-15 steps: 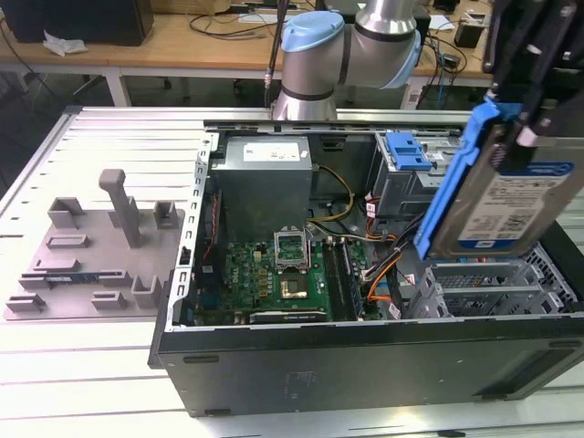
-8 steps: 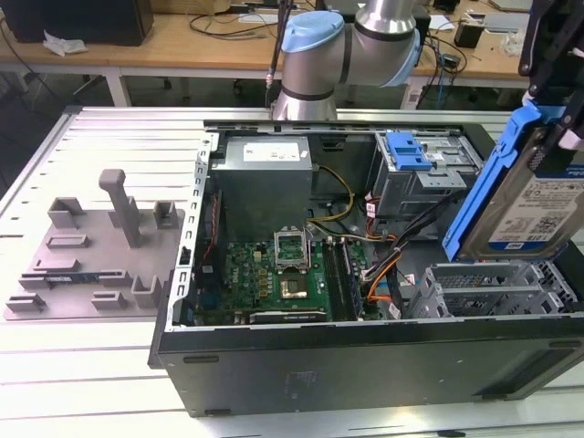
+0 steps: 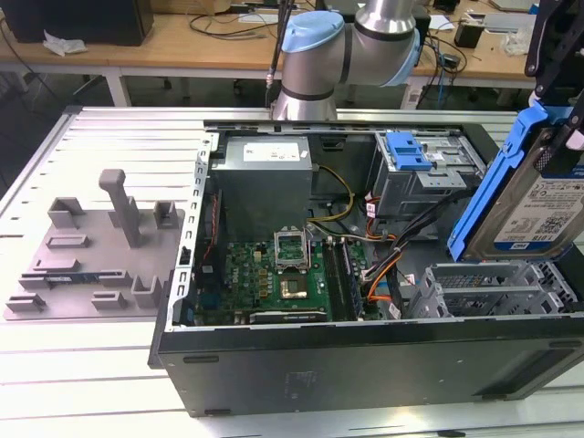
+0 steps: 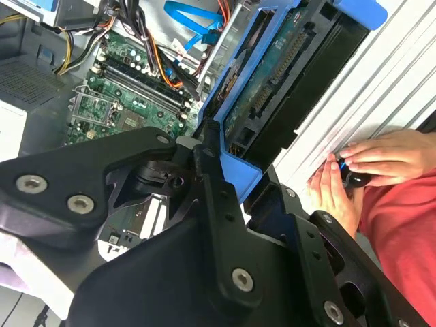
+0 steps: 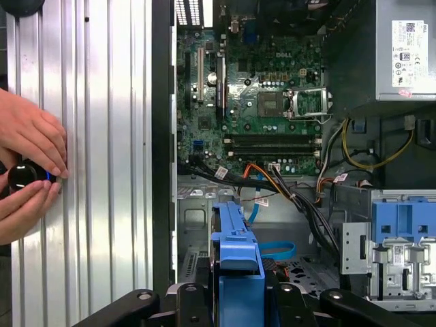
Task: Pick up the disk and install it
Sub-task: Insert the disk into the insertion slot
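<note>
Cut off: the exterior view's right edge is cropping the disk [image 3: 534, 196], so you are seeing only part of it there.
Pincer: your pincer [image 5: 237, 303] is clamping its fingers tight on the disk's blue carrier.
Disk: it is hanging tilted just over the drive cage [image 3: 493, 287] in the open computer case [image 3: 365, 365]; whether they are touching is proving hard to judge.
Arm: the arm [image 3: 315, 55] is standing behind the case.
Views: the exterior view is showing the label, and the second wrist view is showing the circuit-board side. A person's hands [image 5: 30, 170] are pinching a small black knob at the ribbed surface [image 5: 102, 136].

White label [image 3: 550, 215] on disk [image 3: 516, 187] — print unreadable (power supply sticker [image 5: 411, 42] likewise).
</note>
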Tool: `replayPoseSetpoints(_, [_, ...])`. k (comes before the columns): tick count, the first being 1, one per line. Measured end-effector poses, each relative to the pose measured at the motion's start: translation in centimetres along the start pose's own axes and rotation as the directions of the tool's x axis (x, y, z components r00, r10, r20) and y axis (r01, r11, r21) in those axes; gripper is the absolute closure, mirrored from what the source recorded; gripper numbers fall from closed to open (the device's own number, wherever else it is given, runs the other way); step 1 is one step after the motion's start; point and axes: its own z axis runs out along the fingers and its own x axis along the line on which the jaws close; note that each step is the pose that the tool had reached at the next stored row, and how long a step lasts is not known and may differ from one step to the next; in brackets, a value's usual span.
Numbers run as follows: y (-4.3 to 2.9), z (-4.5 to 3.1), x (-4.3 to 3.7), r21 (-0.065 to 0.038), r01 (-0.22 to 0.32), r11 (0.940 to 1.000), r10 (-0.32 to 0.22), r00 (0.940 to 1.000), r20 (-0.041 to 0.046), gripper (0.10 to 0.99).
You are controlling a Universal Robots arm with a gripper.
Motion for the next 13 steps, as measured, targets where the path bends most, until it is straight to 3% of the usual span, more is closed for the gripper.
replayPoseSetpoints(13, [0.00,0.03,-0.35,0.000,0.001,1.0000,-0.001,1.0000,0.0001,0.718])
